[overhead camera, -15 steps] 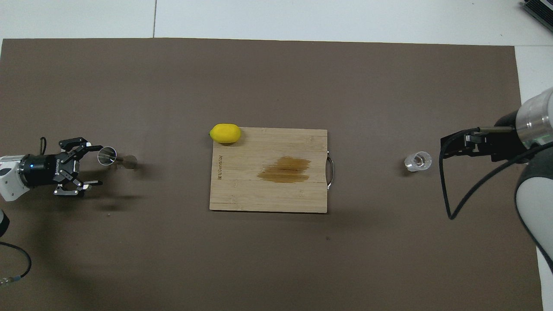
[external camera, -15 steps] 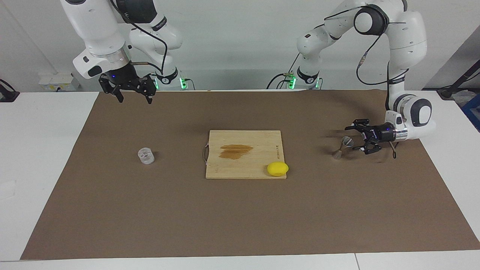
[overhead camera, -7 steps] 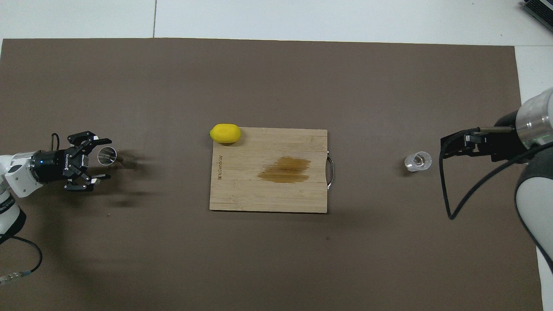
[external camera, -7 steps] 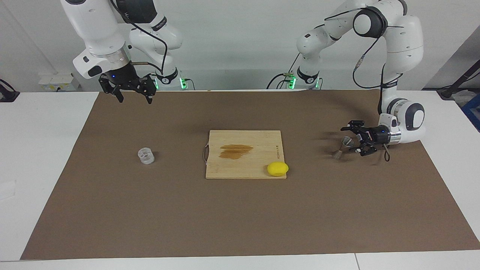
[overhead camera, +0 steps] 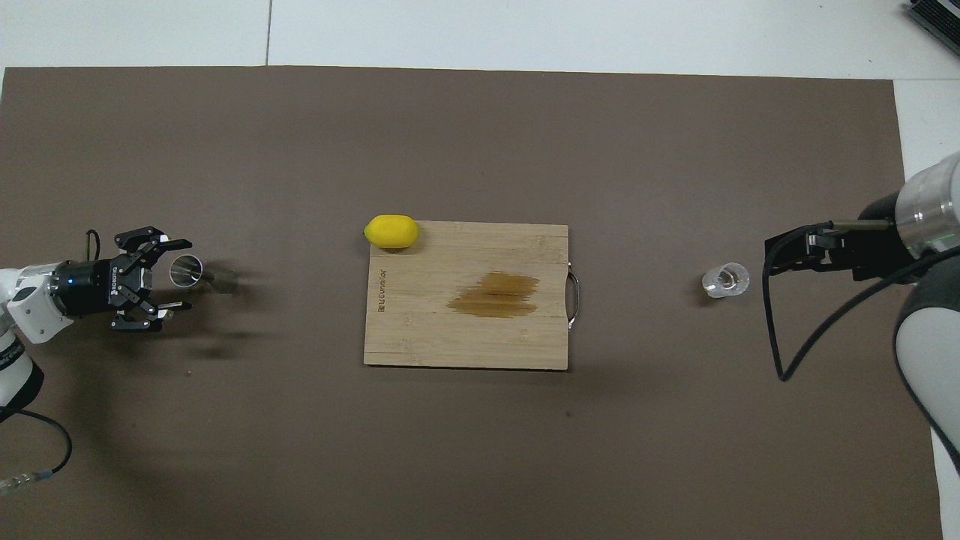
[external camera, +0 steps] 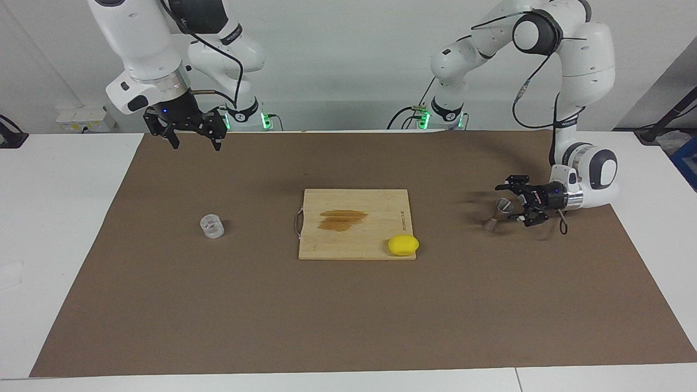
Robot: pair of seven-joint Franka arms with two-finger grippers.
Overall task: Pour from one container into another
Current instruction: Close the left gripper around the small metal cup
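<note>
Left pincer (external camera: 512, 203) is sitting low over the brown mat (external camera: 348, 316) at the left arm's end of the worktop, fingers spread wide, just beside the small silver hourglass-shaped metal jigger (external camera: 496, 213), not gripping it. Right pincer (external camera: 193, 136) is hanging high, fingers apart, holding nothing. Tiny clear cylindrical cup (external camera: 212, 226) is standing on the mat toward the right arm's end. Wooden cutting board (external camera: 354, 239) is lying between them, a yellow lemon (external camera: 403, 245) on its corner.

Bright, even overhead light; soft shadows, sharp focus throughout.
</note>
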